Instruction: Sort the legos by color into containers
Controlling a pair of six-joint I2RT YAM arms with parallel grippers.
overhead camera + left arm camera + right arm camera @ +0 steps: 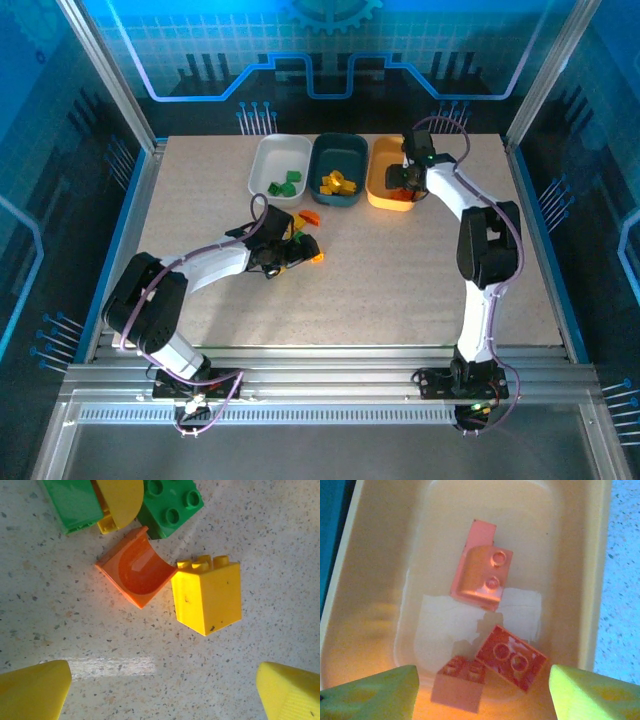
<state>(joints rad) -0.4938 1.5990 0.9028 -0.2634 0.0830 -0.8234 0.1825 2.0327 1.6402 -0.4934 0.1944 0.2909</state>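
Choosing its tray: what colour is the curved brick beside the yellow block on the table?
Orange-red; the curved brick shows best in the left wrist view.

Left tool (162,692): jaws spread wide over the speckled table (260,540), nothing between the fingertips (32,690). Beyond them an orange curved brick (137,575) lay hollow side up, touching a yellow brick (207,597). Farther off lay a studded green brick (170,505), a second green brick (75,502) and a yellow rounded piece (120,500).

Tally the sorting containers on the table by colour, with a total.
white tray: 1
dark teal tray: 1
yellow-orange tray: 1
Total: 3
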